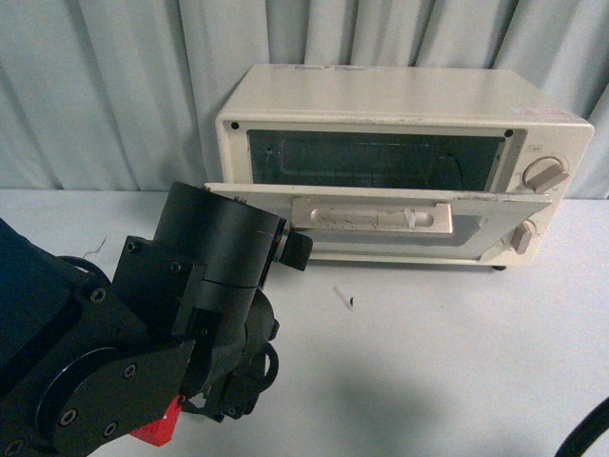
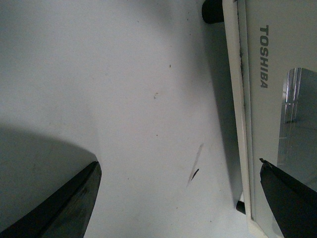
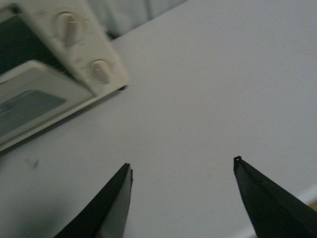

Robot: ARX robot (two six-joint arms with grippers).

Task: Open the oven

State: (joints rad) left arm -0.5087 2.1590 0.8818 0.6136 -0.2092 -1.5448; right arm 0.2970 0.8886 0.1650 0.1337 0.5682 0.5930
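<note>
**Front view.** The oven (image 1: pixel 400 105) stands at the back of the white table (image 1: pixel 457 362), before a grey curtain (image 1: pixel 105 86). Its door (image 1: pixel 257 197) hangs part-way down, tilted outward, with the bar handle (image 1: pixel 371 217) facing the front and two knobs (image 1: pixel 546 174) at the oven's right end. No lettering is legible here. My left arm (image 1: pixel 143 324), black, fills the lower left and hides the door's left corner. A red part (image 1: pixel 160 428) shows beneath it. A small dark scrap (image 1: pixel 344 298) lies on the table in front of the oven.

**Left wrist view.** "TOSHIBA" reads in grey capitals on the door's cream frame, beside the glass window (image 2: pixel 297 119). My left gripper (image 2: pixel 178 163) is spread wide, one finger over the table and the other finger (image 2: pixel 287 198) over the door face, with the door's edge between them. I cannot tell whether either touches. A black foot (image 2: pixel 213 10) shows under the oven.

**Right wrist view.** My right gripper (image 3: pixel 183 162) is spread wide above bare table, well apart from the oven. The picture is blurred and shows no readable lettering.
</note>
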